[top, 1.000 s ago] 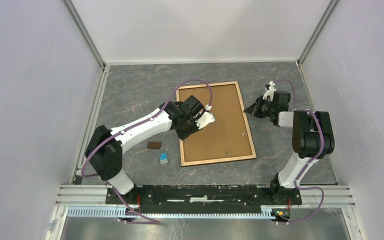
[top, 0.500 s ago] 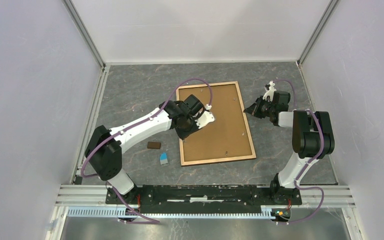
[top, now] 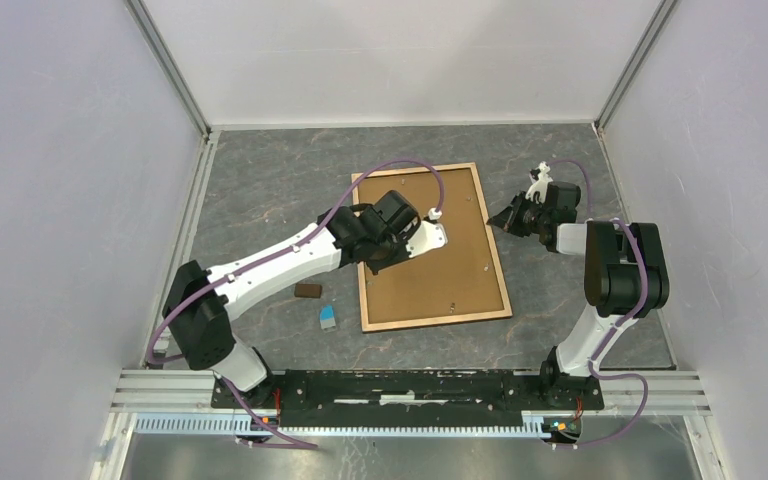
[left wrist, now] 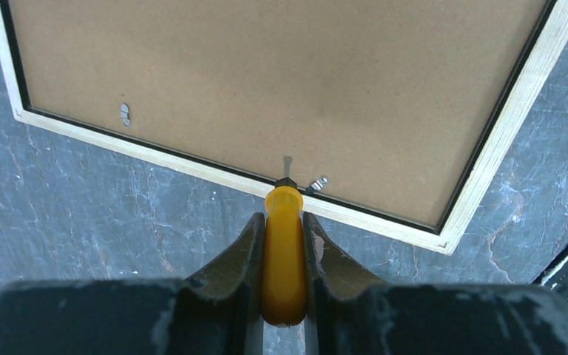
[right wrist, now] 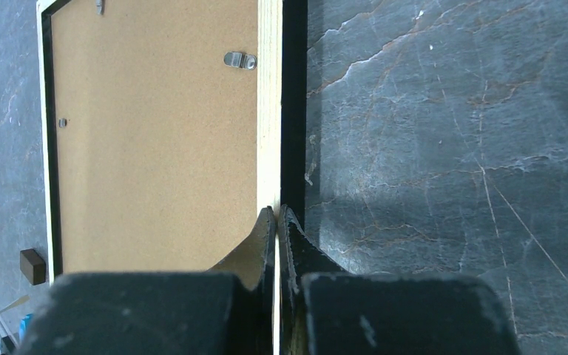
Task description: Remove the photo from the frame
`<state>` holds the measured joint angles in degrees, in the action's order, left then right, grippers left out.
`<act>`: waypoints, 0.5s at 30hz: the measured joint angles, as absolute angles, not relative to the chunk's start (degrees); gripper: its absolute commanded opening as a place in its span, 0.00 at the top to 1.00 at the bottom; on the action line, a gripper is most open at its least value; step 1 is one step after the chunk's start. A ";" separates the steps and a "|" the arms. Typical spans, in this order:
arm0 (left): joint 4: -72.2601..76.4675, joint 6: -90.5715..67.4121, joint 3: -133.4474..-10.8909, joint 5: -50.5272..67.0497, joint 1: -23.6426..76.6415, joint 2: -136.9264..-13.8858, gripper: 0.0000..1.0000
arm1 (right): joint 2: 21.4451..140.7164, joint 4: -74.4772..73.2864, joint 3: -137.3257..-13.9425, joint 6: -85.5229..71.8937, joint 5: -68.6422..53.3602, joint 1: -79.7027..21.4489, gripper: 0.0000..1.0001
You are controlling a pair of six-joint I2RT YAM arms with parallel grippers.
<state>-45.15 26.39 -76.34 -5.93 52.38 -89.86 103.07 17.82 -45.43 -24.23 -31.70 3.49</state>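
The frame (top: 501, 272) lies face down, its brown backing board (top: 455, 270) up inside a light wood rim. The photo is hidden under the board. My left gripper (top: 392, 245) hangs over the frame's left half, shut on a yellow-handled screwdriver (left wrist: 284, 251). In the left wrist view the gripper (left wrist: 284, 218) points the screwdriver's tip at the board's edge, next to a small metal tab (left wrist: 316, 183). My right gripper (top: 498, 221) is shut and empty at the frame's right edge. In the right wrist view its tips (right wrist: 277, 211) sit over the wood rim (right wrist: 268, 111).
A small brown block (top: 308, 291) and a small blue and white object (top: 328, 317) lie on the grey tabletop left of the frame. A metal clip (right wrist: 238, 59) sits on the board near the right rim. White walls enclose the table.
My left arm has swung to the right and a little farther over the frame, still holding the screwdriver. The right arm and the frame have not moved.
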 measured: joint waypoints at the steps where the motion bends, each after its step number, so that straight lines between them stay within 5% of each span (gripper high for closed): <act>1: -45.56 26.41 -76.34 -5.91 52.36 -89.86 0.98 | 103.07 17.91 -45.41 -24.23 -31.70 3.49 1.00; 15: -51.66 26.39 -76.34 -2.39 49.30 -92.77 0.98 | 103.07 17.96 -45.39 -24.23 -31.70 3.49 1.00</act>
